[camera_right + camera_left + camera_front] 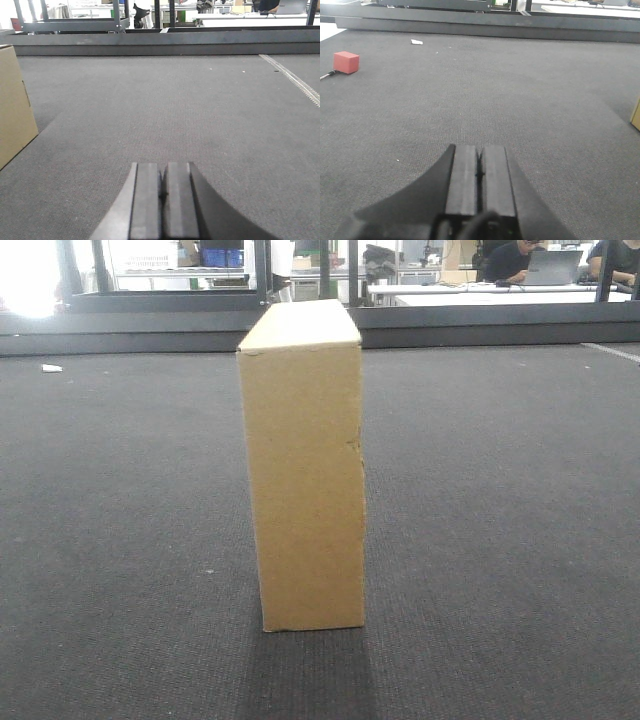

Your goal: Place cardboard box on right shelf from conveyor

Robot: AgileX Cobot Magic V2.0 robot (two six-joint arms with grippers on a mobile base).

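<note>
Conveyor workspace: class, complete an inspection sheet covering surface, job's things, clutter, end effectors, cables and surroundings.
Surface: wide dark grey felt-like conveyor belt, flat.
Job's things: plain tan slim cardboard box standing upright on the belt, ungripped; right shelf not seen.
Clutter: small red block; small white scrap.
End effectors: left end effector and right end effector both shut, empty, box between them.
Cables: thin grey lead or rod beside the red block, unclear which.
Surroundings: dark rail behind the belt; seated person at a laptop; blue plastic bins.
</note>
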